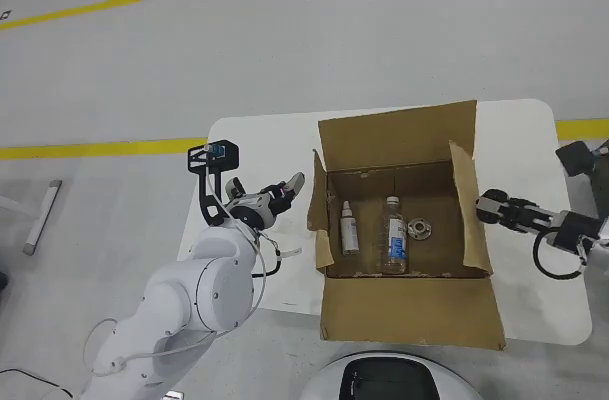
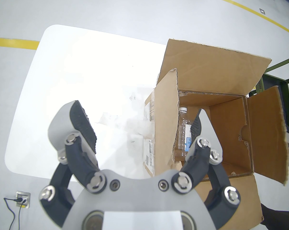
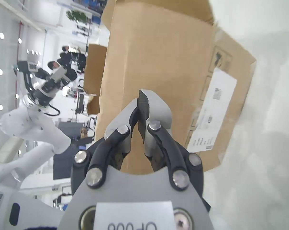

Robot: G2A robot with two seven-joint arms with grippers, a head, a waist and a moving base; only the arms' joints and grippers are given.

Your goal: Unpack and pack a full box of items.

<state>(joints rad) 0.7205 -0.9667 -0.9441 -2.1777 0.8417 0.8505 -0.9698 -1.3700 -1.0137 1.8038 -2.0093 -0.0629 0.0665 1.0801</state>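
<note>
Item: brown cardboard box, open, at the centre of the top view on a white rounded table. Its far flap and near flap lie folded outward. The left flap and right flap stand nearly upright, both with ragged torn edges. Contents lie on the box floor in a row, left to right: a small white spray bottle, a clear plastic bottle with a white cap and a blue-and-white wrapper, and a small round metal fitting just beside the bottle's upper half. The left gripper sits left of centre in the top view, near the outer face of the left flap. Its fingers are spread wide and hold nothing, and the upright flap screens only the left part of the box interior from its wrist camera. The right gripper sits at the right of the top view, fingers pressed together, tips at the outer face of the right flap; contact cannot be told. Markings: a white shipping label on the box's right outer wall and further white labels on its left outer wall, with print too small to read. Surroundings: a yellow floor line behind the table and a floor socket with a black cable.
</note>
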